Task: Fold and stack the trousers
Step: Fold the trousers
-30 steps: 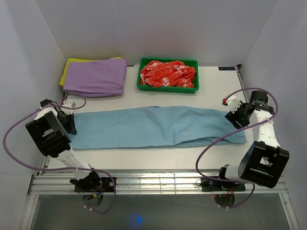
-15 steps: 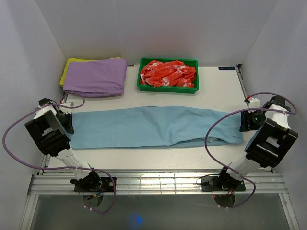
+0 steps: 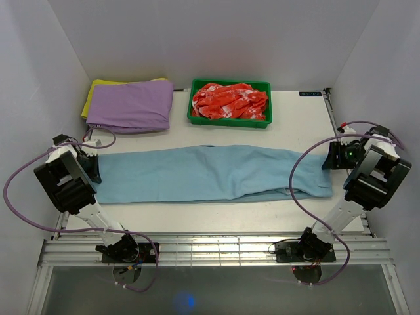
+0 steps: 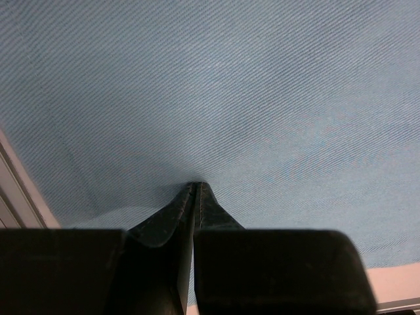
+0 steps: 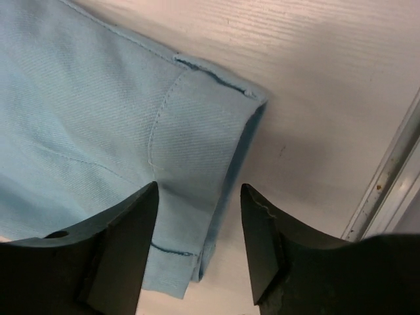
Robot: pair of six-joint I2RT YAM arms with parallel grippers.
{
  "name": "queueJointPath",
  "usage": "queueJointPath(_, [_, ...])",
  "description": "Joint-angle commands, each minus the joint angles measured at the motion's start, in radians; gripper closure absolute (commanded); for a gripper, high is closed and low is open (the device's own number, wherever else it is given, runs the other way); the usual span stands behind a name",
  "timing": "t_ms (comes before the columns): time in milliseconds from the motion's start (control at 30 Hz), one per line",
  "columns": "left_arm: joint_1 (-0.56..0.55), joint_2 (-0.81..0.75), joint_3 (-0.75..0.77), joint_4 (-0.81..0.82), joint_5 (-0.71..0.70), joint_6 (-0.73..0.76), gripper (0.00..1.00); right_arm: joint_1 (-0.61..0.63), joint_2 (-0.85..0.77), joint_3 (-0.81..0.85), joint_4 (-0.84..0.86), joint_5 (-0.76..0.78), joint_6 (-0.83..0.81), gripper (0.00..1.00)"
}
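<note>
Fingers (image 4: 164,220) of the left gripper (image 4: 197,186) are pressed flat together and pinch a small pucker of the trousers (image 3: 210,174) at their tips. Blue cloth fills nearly the whole left wrist view. Fingers (image 5: 128,223) of the right gripper (image 5: 199,191) stand apart with a clear gap and hold nothing. They sit over the stitched hem at the trousers' right end, with the hem edge showing in the gap; can't tell if the tips touch the cloth.

The trousers lie flat, stretched lengthwise across the middle of the table (image 3: 295,118) as one long band, with a second layer showing along the lower right edge. Their left end is at the left gripper and their right end by the right gripper, near the table's right side.

At the back is a green tray (image 3: 230,122) with a crumpled red-and-white cloth (image 3: 230,100) in it. Left of the tray, a folded purple garment (image 3: 131,105) lies on a yellow cloth (image 3: 92,92). Both are near the trousers, not touching them.
</note>
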Motion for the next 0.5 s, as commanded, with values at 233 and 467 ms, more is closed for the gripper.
queueJointPath(233, [0.021,0.094,-0.023,0.081,-0.143,0.028,0.84,0.001,0.064,0.111,-0.116,-0.131,-0.003,0.70])
queueJointPath(467, [0.023,0.103,-0.012,0.081,-0.155,0.031,0.87,0.013,0.056,0.168,-0.087,-0.038,0.003,0.92])
